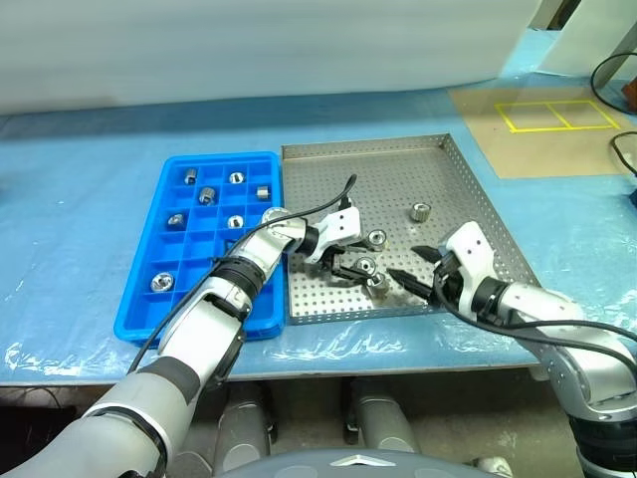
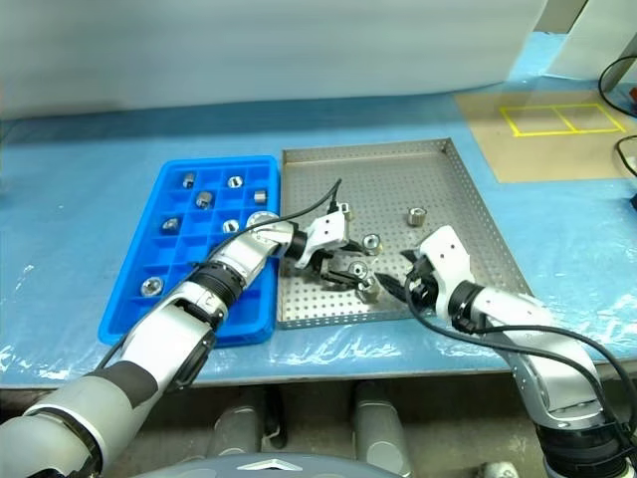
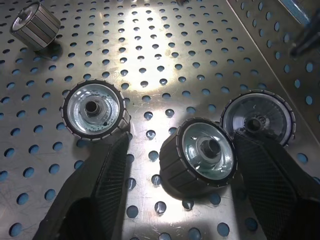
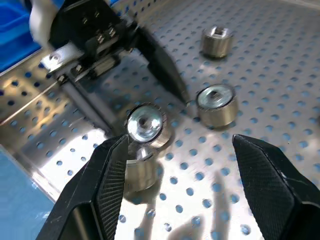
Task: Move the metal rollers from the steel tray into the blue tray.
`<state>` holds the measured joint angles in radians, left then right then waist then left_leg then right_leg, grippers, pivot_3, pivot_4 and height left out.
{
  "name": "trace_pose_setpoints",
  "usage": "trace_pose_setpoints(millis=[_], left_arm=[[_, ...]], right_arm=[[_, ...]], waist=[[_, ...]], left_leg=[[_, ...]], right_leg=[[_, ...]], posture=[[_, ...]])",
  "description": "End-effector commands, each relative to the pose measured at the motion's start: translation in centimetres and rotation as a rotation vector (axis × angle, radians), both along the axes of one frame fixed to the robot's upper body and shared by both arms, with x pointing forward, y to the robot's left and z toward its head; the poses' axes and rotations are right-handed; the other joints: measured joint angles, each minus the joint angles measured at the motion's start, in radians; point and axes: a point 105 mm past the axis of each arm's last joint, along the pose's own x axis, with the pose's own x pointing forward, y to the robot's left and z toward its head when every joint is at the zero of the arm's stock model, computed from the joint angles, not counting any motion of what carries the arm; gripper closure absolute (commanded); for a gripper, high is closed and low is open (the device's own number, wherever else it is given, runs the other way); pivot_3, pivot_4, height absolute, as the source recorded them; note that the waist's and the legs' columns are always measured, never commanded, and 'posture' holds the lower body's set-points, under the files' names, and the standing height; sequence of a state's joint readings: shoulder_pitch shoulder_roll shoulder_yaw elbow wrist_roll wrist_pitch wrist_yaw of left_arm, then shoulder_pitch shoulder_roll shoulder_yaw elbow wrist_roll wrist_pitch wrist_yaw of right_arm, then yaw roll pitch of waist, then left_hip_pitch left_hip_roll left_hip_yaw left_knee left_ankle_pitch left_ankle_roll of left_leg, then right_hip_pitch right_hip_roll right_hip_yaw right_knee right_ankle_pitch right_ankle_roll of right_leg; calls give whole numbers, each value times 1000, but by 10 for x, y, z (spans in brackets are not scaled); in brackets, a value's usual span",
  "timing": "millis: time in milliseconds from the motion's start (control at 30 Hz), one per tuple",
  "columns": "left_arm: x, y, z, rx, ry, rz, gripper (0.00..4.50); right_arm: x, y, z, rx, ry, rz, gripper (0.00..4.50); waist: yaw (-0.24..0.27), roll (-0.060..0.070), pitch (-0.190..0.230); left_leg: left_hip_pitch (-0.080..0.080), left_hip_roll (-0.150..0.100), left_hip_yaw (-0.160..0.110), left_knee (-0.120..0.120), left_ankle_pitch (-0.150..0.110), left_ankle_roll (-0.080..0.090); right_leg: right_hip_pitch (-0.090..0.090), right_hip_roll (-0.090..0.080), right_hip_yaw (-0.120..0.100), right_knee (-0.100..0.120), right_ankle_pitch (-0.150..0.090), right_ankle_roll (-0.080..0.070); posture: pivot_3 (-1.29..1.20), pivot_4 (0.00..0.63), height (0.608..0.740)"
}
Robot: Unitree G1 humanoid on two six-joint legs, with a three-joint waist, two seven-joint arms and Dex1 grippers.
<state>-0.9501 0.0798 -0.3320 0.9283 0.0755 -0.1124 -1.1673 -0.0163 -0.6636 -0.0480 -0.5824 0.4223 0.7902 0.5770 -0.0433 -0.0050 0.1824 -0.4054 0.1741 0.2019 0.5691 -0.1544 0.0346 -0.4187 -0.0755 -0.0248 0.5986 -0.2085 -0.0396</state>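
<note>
Steel tray point(image 1: 478, 184) sits on the blue-covered table, its near rim close to the table's front edge; blue tray point(image 1: 149, 299) butts against its left rim. Three rollers point(image 1: 366, 266) cluster near the steel tray's near edge, about mid-width, close enough that two look to be touching. A fourth roller point(image 1: 376, 238) sits farther back toward the right, with bare perforated floor around it. The far half of the steel tray is open floor.

Left gripper point(image 1: 350, 264) reaches in across the blue tray's near right corner, angled down, fingers spread around the middle roller of the cluster, not clamped on it. Right gripper point(image 1: 413, 269) comes from the near right corner, pointing left at the cluster, jaws apart, holding nothing, just short of the rollers.

Blue tray holds seven rollers in separate compartments, mostly in its far half.
</note>
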Motion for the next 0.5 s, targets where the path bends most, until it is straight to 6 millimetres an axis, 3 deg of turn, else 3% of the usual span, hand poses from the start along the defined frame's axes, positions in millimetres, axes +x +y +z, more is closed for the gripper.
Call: trace_pose_setpoints(millis=[33, 500], left_arm=[[-1, -3, 6, -24, -18, -3, 1010], [-6, -1, 6, -48, 22, -18, 1010]], right_arm=[[-7, 6, -1, -69, -28, 55, 1129], [1, -1, -2, -105, -60, 20, 1129]], waist=[[0, 0, 0], [0, 0, 0]], left_leg=[[0, 0, 0, 0, 0, 0], [0, -1, 0, -2, 0, 0]], right_leg=[[0, 0, 0, 0, 0, 0], [0, 0, 0, -4, 0, 0]], posture=[[-510, 150, 740], [-504, 150, 740]])
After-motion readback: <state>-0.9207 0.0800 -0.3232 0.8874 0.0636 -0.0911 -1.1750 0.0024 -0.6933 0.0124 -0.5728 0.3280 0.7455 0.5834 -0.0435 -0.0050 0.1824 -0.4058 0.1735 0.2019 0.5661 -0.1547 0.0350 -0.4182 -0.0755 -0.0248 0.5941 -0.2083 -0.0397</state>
